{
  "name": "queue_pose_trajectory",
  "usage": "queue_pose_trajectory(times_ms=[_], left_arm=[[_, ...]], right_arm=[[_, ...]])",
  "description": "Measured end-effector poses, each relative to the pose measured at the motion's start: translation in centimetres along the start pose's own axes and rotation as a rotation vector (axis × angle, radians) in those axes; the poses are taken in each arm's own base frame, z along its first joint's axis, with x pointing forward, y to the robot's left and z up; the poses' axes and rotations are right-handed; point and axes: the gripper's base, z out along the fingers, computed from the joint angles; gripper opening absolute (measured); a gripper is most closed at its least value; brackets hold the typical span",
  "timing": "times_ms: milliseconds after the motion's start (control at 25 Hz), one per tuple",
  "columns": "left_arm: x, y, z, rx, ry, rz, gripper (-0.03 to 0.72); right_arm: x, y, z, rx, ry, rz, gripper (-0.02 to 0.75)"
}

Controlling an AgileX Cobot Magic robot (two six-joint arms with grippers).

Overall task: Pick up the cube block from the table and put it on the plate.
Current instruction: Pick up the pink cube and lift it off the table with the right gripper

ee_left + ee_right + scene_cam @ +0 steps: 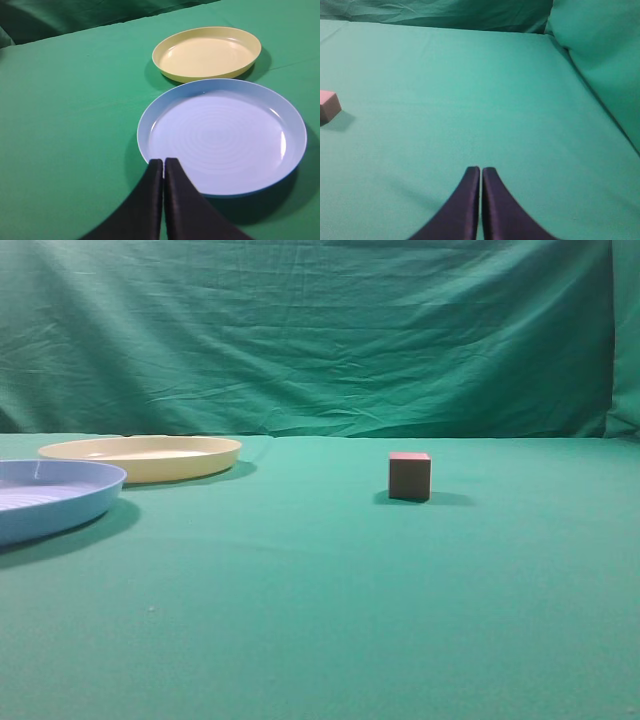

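Green table (330, 620): one cube block (410, 476), one plate (140, 457), one blue plate (50, 498).

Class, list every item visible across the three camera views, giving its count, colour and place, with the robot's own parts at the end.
cube block: one, reddish-pink top, dark sides, on the table right of centre, clear of both plates.
yellow plate: one, pale yellow, empty, far left of the table.
blue plate: one, light blue, smooth, empty, nearer than the yellow plate.
table: one, green cloth cover.
backdrop: one, green cloth, behind the table.
left pincer: one, black, shut, over the blue plate's rim.
right pincer: one, black, shut, above bare cloth.
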Motion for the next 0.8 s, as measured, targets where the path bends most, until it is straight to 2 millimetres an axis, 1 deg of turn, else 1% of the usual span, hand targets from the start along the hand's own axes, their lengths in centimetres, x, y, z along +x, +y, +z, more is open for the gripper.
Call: queue_pose_trajectory(times_ms=[720, 800], left_arm=[[0.0, 0.0, 0.0, 0.0, 0.0, 0.0, 0.0], [0.0, 0.0, 0.0, 0.0, 0.0, 0.0, 0.0]], right_arm=[[0.0, -0.01, 0.0, 0.001, 0.0, -0.002, 0.0], [-0.2, 0.01, 0.0, -0.001, -0.022, 0.001, 0.0]])
